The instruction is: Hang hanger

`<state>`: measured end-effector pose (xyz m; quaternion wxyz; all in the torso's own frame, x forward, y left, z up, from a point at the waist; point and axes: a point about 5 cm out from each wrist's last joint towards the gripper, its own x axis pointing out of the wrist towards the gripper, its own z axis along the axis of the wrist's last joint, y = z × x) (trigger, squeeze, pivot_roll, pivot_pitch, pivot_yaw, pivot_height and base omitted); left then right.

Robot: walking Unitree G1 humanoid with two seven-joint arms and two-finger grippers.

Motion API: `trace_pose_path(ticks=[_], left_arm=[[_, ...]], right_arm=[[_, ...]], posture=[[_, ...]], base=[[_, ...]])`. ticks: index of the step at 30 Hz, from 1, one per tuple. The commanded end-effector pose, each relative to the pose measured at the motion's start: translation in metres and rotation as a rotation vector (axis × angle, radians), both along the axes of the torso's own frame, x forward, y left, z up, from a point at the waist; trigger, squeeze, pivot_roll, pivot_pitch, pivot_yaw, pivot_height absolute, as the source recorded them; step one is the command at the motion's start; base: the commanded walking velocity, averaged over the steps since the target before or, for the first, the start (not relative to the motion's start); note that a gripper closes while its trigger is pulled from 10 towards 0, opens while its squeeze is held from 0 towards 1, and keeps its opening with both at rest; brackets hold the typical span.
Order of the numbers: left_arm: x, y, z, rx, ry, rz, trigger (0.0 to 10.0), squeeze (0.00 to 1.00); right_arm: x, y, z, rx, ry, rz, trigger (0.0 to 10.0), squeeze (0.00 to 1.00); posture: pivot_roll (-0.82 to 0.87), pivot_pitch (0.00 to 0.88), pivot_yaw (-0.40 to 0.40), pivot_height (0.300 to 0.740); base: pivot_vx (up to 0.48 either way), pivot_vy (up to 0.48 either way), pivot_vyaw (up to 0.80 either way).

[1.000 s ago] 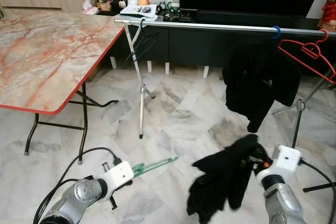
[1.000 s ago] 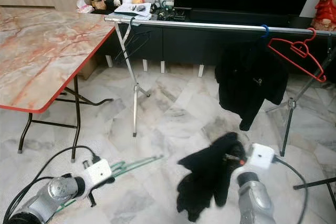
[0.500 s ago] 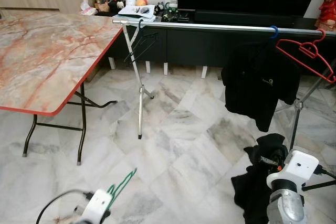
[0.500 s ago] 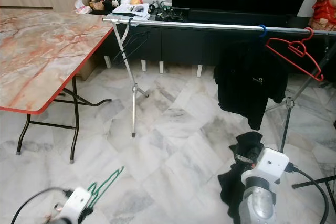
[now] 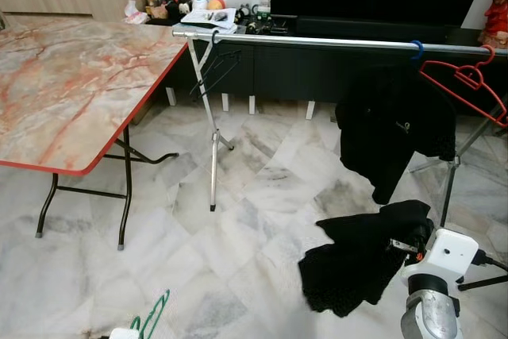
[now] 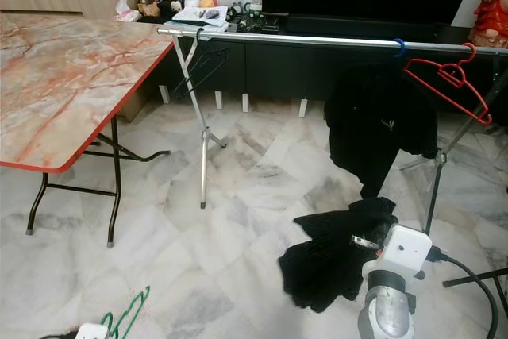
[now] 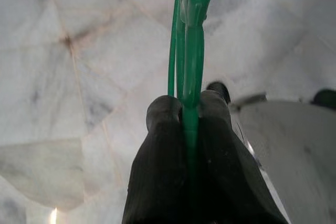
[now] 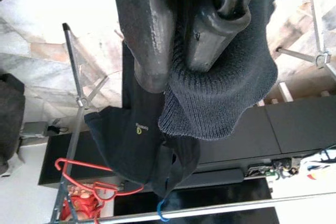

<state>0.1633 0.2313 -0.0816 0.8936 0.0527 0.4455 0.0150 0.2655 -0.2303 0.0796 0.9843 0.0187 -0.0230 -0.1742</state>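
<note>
Change: the left pincer (image 7: 189, 124) has dropped to the near-left edge of the head views, so less of its green hanger (image 5: 152, 317) shows; the black garment (image 5: 361, 256) on the right pincer (image 8: 184, 45) has swung out and spread to the left again.
Left pincer: its 2 black fingers (image 7: 157, 145) are pressed together on a bar of the green hanger, which runs out past the tips over the marble floor (image 5: 262, 188).
Right pincer: clamped on a fold of the black garment's knit edge, held low at near right, with the cloth draping leftward just above the floor.
Step in hand: a judgement, hanger and garment are both held but not yet joined, and nothing has been brought to the rail (image 5: 333, 40).
Next move: likely bring both pincers together to thread the hanger into the garment, then lift the hook up to the rail, into the free stretch left of the hung black jacket (image 5: 393, 129) and red hanger (image 5: 464, 81).
Arm pose: left arm low and drawn in; right arm (image 5: 429, 311) bent, wrist raised, pointing forward.
Surroundings: the marble worktop (image 5: 71, 85) stands at far left, well apart.
</note>
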Motion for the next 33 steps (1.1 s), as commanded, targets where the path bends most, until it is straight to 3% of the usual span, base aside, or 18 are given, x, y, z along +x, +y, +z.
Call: trace_pose_path(ticks=[1, 16, 24, 33], left_arm=[[-0.007, 0.002, -0.003, -0.001, 0.030, 0.016, 10.0, 0.00], [-0.003, 0.009, 0.000, 0.026, 0.022, 0.042, 10.0, 0.00], [-0.007, 0.008, -0.002, 0.022, 0.032, 0.065, 10.0, 0.00], [-0.018, 0.008, -0.007, 0.030, 0.087, 0.053, 10.0, 0.00]], right_arm=[[0.002, 0.001, 0.010, -0.012, -0.037, -0.004, 10.0, 0.00], [-0.017, 0.011, 0.000, -0.080, 0.021, 0.018, 10.0, 0.00], [-0.015, 0.006, 0.002, -0.107, 0.032, 0.024, 10.0, 0.00], [-0.011, 0.014, 0.001, -0.102, 0.035, 0.039, 10.0, 0.00]], posture=[[0.04, 0.034, 0.034, 0.740], [0.03, 0.000, 0.035, 0.740], [0.03, 0.000, 0.023, 0.740], [0.03, 0.000, 0.032, 0.740]], base=[[0.000, 0.000, 0.00], [0.000, 0.000, 0.00], [0.000, 0.000, 0.00], [0.000, 0.330, 0.00]])
